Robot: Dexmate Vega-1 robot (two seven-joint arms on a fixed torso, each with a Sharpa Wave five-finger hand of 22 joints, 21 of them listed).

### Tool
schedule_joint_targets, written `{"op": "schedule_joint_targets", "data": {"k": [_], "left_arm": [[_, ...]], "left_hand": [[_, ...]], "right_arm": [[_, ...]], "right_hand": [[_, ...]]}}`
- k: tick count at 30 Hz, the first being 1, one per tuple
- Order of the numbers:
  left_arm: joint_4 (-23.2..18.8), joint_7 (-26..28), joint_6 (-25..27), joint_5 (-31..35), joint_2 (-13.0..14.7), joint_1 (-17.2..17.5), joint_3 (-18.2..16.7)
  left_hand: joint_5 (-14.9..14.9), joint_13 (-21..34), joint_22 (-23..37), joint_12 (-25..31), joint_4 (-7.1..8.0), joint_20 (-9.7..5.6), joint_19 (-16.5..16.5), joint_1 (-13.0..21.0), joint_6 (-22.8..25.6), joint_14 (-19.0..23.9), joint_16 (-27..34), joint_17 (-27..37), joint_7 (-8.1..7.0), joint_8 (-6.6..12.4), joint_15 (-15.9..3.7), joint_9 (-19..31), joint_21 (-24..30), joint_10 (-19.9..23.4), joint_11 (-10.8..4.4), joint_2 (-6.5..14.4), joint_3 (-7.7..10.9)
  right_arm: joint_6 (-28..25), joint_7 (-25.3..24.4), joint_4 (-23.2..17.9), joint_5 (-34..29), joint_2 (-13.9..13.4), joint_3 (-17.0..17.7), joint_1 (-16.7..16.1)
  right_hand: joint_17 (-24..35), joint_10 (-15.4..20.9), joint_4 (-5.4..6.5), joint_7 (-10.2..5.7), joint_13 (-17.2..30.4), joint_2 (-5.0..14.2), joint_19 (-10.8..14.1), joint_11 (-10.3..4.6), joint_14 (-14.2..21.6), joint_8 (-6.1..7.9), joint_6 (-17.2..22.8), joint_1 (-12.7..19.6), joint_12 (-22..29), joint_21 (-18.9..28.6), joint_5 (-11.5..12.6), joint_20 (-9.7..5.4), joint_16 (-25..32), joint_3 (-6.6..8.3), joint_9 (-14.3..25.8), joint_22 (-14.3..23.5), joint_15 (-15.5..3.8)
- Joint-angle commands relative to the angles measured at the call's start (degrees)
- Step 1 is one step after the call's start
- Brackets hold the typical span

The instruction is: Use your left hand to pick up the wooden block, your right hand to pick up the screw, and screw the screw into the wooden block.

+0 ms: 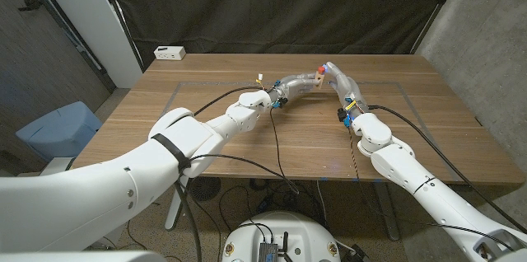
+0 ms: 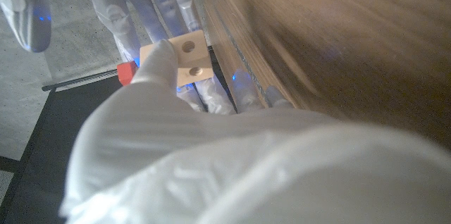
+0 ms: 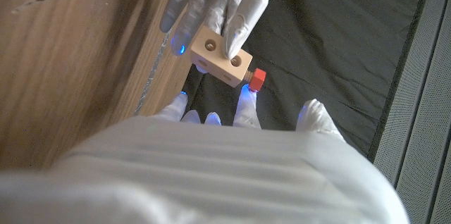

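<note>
Screwing step in hand: pale rectangular wooden block [image 3: 220,56] is gripped by left hand [image 3: 224,2]; red-headed screw [image 3: 257,79] is pinched by right hand [image 1: 343,86] at block's end. Next: rotation required, axis kept aligned.

The wooden block [image 3: 220,56] is pale tan with darker holes. The screw [image 3: 257,79] shows a red head. Both hands, left [image 1: 298,86] and right [image 1: 341,81], wear white gloves, blue light glowing at the fingertips [image 3: 180,46]. The table [image 1: 247,142] is brown woodgrain; near its far left corner sits a white box [image 1: 170,52], possibly a power strip. The backdrop [image 1: 280,7] is black.
</note>
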Motion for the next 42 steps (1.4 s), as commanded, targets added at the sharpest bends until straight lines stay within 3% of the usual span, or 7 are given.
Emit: {"op": "schedule_joint_targets", "data": {"k": [1, 42], "left_arm": [[0.08, 0.32, 0.75, 0.10, -0.19, -0.32, 0.27], [0.21, 1.32, 2.87, 0.06, -0.65, -0.79, 0.70]], "left_hand": [[0.25, 0.09, 0.25, 0.34, -0.15, -0.03, -0.45, -0.36, 0.54, -0.14, 0.11, 0.20, 0.07, 0.53, -3.67, 0.31, 0.28, -0.09, 0.27, -0.07, 0.45], [0.26, 0.09, 0.25, 0.34, -0.12, -0.06, -0.21, -0.44, 0.65, 0.01, 0.14, 0.20, 0.15, 0.55, -3.59, 0.30, 0.34, -0.08, 0.28, -0.03, 0.57]], "right_arm": [[0.10, -0.72, -0.55, -0.25, -0.16, 0.30, -0.73], [-1.85, -1.02, -3.87, -1.93, -2.76, 0.51, -2.67]], "right_hand": [[0.07, 0.03, -0.32, 0.09, 0.04, 0.26, -0.13, -0.36, -0.47, 0.15, 0.35, -0.23, 0.39, 0.24, 0.17, 0.20, 0.32, -0.08, 0.05, 0.12, -0.19], [-0.02, 0.46, -0.76, 0.06, 0.03, 0.70, 0.37, -0.52, -0.32, 0.19, 0.79, -0.26, 0.44, 0.34, 0.17, 0.16, 0.37, 0.08, 0.03, 0.11, -0.43]]}}
